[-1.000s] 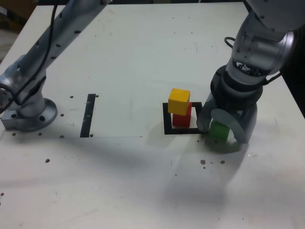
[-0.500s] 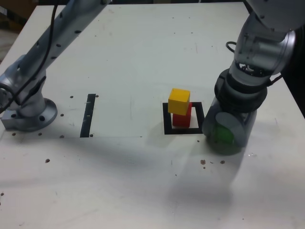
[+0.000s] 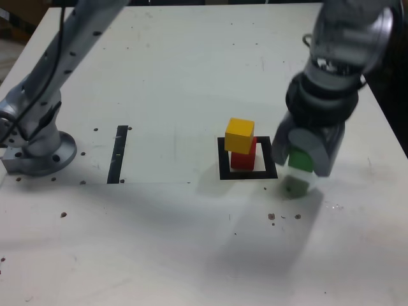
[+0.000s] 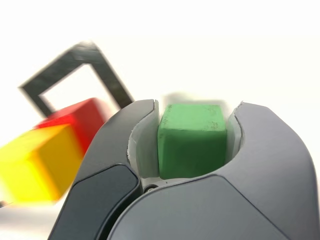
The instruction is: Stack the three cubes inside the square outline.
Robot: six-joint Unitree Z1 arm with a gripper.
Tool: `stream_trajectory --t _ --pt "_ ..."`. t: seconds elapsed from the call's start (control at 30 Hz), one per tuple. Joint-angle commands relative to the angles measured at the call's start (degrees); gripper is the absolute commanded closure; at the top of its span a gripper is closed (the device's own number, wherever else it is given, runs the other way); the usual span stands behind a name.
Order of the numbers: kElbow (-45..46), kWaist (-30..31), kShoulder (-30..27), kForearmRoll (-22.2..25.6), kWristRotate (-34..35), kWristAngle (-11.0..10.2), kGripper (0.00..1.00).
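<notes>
While the yellow cube (image 3: 240,136) sits on top of the red cube (image 3: 243,157) within the square outline (image 3: 224,176), the stack is still one short. The tool (image 4: 192,142) has the green cube (image 4: 192,140) gripped between its fingers, apparently just clear of the surface (image 3: 159,255) and beside the frame on the exterior view's right. So two of three look done, though the yellow sits a little off-centre; what remains is likely to lift the green higher, carry it over and settle it gently on the yellow.
</notes>
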State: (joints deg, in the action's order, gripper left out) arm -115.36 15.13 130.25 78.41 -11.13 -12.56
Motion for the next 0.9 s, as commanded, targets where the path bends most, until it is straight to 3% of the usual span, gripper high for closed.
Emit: stream_trajectory --t 0.0,0.2,0.43,0.87 --pt "-0.21 0.68 -6.56 2.06 0.02 -0.91 0.97" --pt "1.82 1.38 -14.84 5.74 1.45 -1.53 0.97" --pt "5.82 1.35 -19.72 8.08 3.6 -1.18 0.97" --pt "13.23 -1.09 -18.7 6.29 6.08 1.51 0.97"
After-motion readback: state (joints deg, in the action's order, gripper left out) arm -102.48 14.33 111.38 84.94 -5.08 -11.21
